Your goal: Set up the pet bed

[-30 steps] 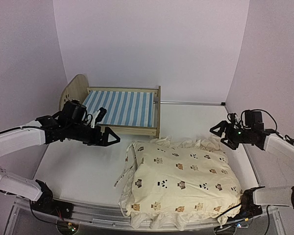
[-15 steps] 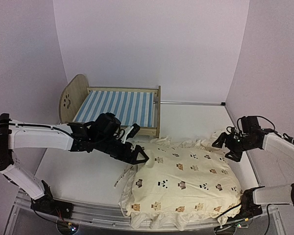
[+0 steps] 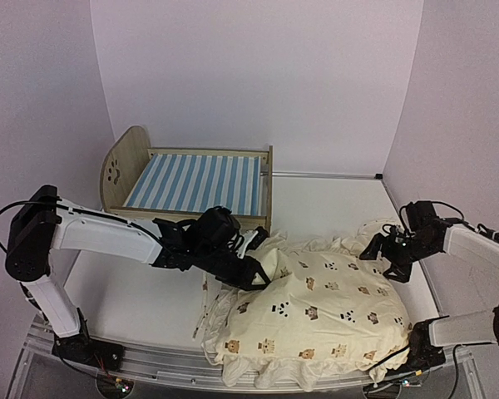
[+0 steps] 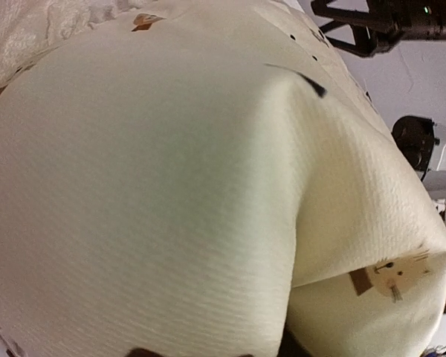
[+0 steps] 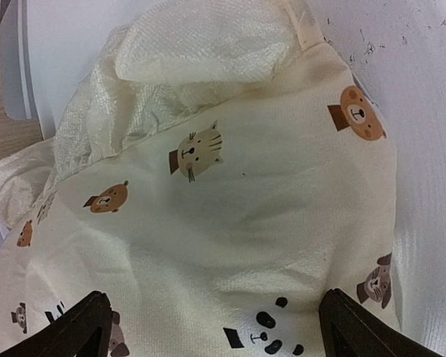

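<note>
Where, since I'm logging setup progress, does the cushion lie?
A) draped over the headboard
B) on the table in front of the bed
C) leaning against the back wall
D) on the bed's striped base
B: the cushion lies on the table, nearer the arms than the bed, whose striped base is bare.
</note>
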You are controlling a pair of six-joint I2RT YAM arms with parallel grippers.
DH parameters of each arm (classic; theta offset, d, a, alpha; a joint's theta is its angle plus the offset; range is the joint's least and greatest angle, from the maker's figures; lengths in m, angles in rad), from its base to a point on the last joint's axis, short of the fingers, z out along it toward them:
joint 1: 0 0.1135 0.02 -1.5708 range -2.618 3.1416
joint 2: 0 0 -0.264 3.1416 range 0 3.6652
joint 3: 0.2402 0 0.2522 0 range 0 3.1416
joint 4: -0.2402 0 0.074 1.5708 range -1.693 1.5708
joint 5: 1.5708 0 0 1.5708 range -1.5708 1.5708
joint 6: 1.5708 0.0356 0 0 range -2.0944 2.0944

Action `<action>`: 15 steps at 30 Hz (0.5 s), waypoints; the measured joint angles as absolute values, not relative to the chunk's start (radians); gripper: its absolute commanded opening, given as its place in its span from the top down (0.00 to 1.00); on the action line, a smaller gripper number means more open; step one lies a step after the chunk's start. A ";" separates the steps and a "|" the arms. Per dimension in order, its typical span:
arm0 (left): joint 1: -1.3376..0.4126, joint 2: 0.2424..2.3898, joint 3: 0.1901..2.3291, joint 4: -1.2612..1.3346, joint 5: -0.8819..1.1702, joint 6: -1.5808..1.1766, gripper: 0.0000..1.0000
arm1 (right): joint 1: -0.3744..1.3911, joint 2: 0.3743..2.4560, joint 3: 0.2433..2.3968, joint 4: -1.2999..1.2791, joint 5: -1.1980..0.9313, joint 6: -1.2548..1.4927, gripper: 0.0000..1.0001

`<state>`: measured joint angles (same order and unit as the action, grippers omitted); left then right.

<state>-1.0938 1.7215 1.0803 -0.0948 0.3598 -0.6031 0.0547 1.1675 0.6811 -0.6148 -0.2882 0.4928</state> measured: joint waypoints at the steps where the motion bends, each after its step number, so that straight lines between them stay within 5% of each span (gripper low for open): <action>1: -1.095 1.721 1.081 -0.092 0.351 -0.606 1.00 | 0.055 1.168 0.681 -0.617 -0.288 0.491 0.02; 15: -1.085 1.403 1.132 -0.343 -0.073 -0.572 1.00 | 0.055 1.166 0.692 -0.656 -0.377 0.464 0.02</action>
